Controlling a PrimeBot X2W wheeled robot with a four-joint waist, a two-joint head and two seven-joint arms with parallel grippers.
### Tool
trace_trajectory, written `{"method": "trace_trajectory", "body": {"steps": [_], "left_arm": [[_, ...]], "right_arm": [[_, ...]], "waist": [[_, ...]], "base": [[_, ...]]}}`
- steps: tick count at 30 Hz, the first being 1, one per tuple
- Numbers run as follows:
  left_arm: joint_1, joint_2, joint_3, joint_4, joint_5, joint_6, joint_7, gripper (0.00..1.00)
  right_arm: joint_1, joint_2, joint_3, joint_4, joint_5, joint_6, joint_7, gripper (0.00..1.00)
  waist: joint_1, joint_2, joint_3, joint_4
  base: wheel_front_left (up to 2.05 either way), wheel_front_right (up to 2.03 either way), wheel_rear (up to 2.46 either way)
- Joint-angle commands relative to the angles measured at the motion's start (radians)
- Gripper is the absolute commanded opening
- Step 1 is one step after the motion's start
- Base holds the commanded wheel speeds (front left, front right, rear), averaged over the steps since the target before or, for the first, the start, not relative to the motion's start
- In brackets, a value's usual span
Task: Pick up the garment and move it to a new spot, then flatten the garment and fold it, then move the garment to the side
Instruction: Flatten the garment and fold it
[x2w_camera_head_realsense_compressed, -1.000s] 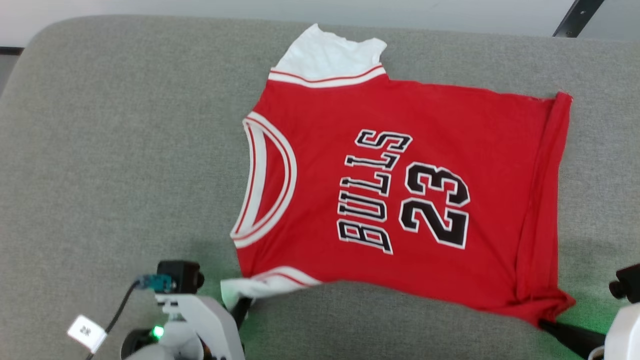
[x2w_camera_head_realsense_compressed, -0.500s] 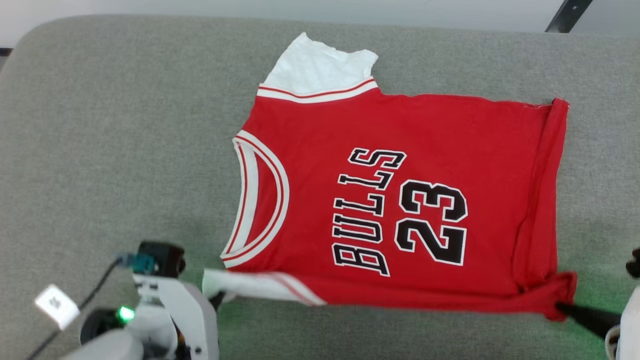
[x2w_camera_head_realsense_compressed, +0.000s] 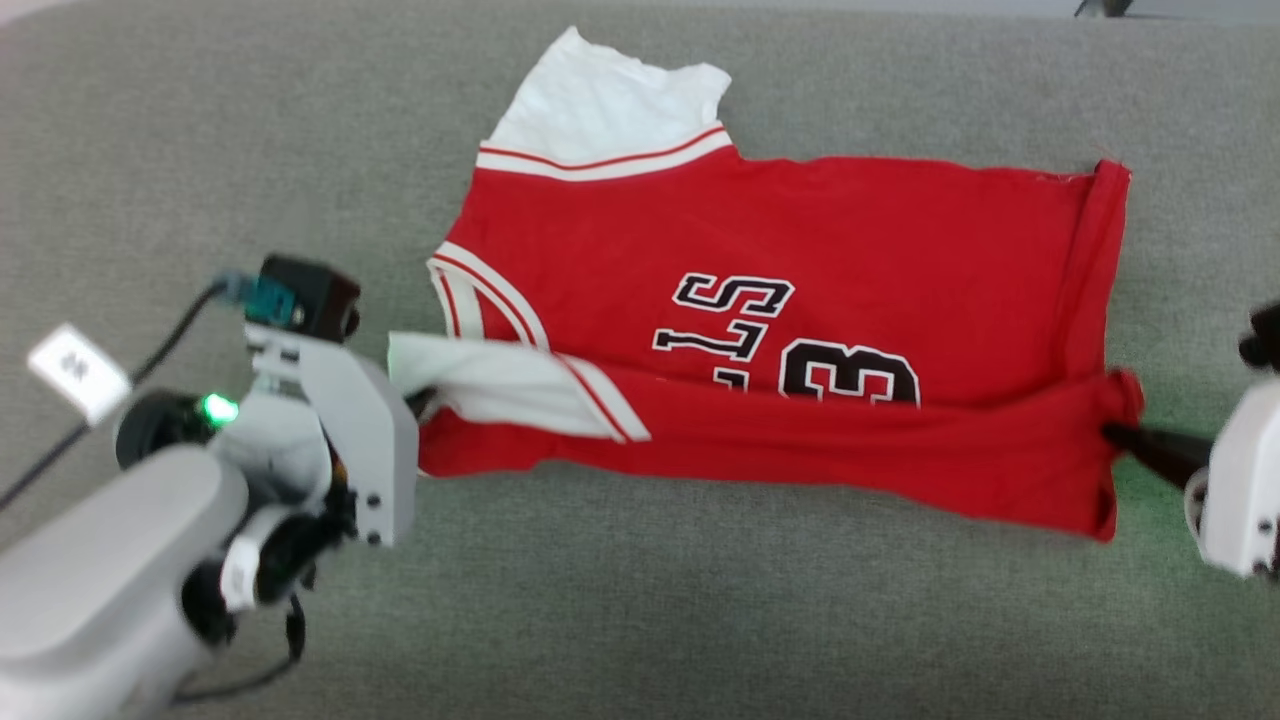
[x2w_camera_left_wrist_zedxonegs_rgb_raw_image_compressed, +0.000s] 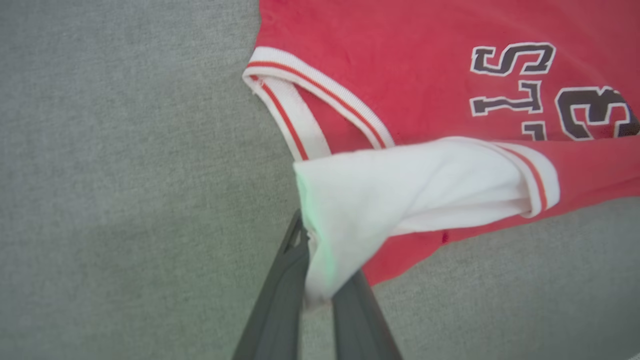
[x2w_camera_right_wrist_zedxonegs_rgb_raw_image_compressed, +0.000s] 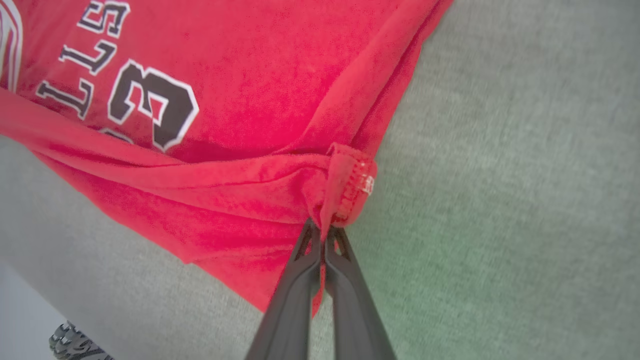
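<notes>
Garment (x2w_camera_head_realsense_compressed: 850, 230) — in left hand (x2w_camera_head_realsense_compressed: 425, 400), right hand (x2w_camera_head_realsense_compressed: 1110, 433)

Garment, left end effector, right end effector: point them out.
garment (x2w_camera_head_realsense_compressed: 820, 230), head view, red front panel.
left end effector (x2w_camera_left_wrist_zedxonegs_rgb_raw_image_compressed: 322, 270), left wrist view, between fingertips on white sleeve.
right end effector (x2w_camera_right_wrist_zedxonegs_rgb_raw_image_compressed: 324, 230), right wrist view, between fingertips on red hem.

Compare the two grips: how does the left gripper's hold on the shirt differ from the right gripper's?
The left gripper pinches the white sleeve; the right gripper pinches the red bottom corner. The sleeve drapes loosely over the left gripper's fingers, while the corner bunches tightly at the right gripper's tips. Both are shut on the shirt, whose near edge lies folded over the lettering.
</notes>
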Motion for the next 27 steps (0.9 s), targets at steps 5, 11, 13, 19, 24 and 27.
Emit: {"method": "trace_trajectory", "body": {"steps": [5,11,13,19,24,27], "left_arm": [[-0.108,-0.047,-0.010,0.116,0.010,-0.059,0.059,0.00],[-0.173,-0.105,-0.023,0.255,-0.007,-0.107,0.113,0.02],[-0.190,-0.125,-0.025,0.302,-0.018,-0.117,0.132,0.05],[-0.222,-0.184,-0.043,0.406,-0.040,-0.132,0.189,0.19],[-0.255,-0.241,-0.073,0.507,-0.063,-0.131,0.295,0.69],[-0.294,-0.267,-0.090,0.563,-0.068,-0.140,0.356,1.00]], "right_arm": [[-0.135,0.032,0.044,0.053,-0.047,-0.002,0.014,0.00],[-0.239,0.035,0.126,0.114,-0.064,-0.002,0.012,0.00],[-0.268,0.031,0.151,0.136,-0.065,-0.002,0.008,0.00],[-0.316,0.025,0.195,0.185,-0.045,-0.002,-0.005,0.00],[-0.345,0.019,0.222,0.225,-0.030,-0.002,-0.005,0.00],[-0.363,0.019,0.240,0.243,-0.028,-0.002,-0.002,0.00]], "waist": [[0.0000,0.0000,0.045,-0.020],[0.0000,0.0000,0.070,-0.026],[0.0000,0.0000,0.076,-0.026],[0.0000,0.0000,0.086,-0.021],[0.0000,0.0000,0.094,-0.016],[0.0000,0.0000,0.099,-0.017]], "base": [[0.00,0.00,0.00],[0.00,0.00,0.00],[0.00,0.00,0.00],[0.00,0.00,0.00],[0.00,0.00,0.00],[0.00,0.00,0.00]]}}
